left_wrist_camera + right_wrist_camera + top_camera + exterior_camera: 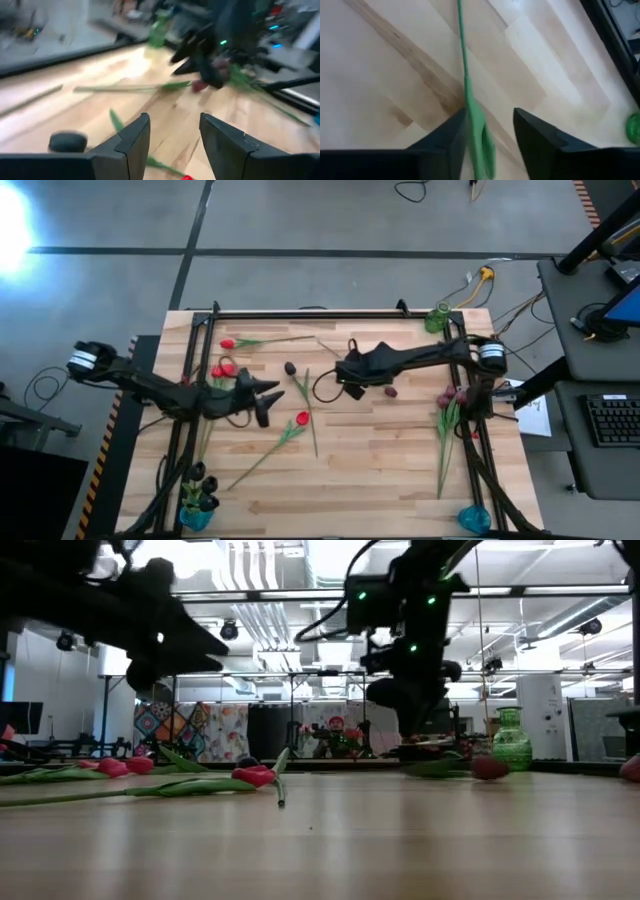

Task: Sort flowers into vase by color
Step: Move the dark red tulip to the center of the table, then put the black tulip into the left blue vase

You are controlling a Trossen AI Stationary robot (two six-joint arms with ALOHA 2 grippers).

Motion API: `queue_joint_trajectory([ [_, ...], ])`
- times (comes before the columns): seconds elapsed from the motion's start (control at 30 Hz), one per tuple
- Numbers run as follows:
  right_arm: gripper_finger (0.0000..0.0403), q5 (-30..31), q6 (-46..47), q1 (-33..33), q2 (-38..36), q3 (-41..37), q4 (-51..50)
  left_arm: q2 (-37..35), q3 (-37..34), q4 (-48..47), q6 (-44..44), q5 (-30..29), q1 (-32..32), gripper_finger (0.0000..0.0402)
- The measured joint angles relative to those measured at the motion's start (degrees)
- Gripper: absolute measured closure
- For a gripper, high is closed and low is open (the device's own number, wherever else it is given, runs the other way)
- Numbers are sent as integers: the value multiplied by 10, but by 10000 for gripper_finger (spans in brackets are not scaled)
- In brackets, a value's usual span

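Flowers (297, 423) lie scattered over the middle of the surface (380, 480). Right claw (487, 131) straddles a green stem (463, 60), fingers apart; left claw (174, 142) hovers nearby, fingers apart, empty.

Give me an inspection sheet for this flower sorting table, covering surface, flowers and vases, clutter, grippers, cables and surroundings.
Surface: wooden table, dark frame along its edges.
Job's things: red flowers loose mid-table and at the far left; maroon flowers lying at right; dark flowers standing in the blue vase at the near left corner; green vase at the far right corner; second blue vase at the near right corner.
Clutter: nothing seen.
Grippers: left gripper open, holding nothing; right gripper open, a green stem between its fingers.
Cables: black loop by the right arm; floor cables beyond the table.
Surroundings: desk with keyboard at right.
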Motion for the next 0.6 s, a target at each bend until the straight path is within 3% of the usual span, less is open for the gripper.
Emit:
queue_joint_trajectory([
  [0.1, 214, 7, -4, 9, -41, -38, 41, 37, 28, -26, -60, -3, 15, 241],
  [0.23, 187, 83, -44, 43, -99, -113, 185, 78, 51, -25, -126, -26, 24, 242],
  [0.47, 174, 75, -263, 112, -150, -309, 694, 159, 123, -164, -268, -36, 52, 241],
  [0.6, 178, 81, -312, 119, -139, -390, 958, 226, 160, -258, -392, -72, 68, 241],
])
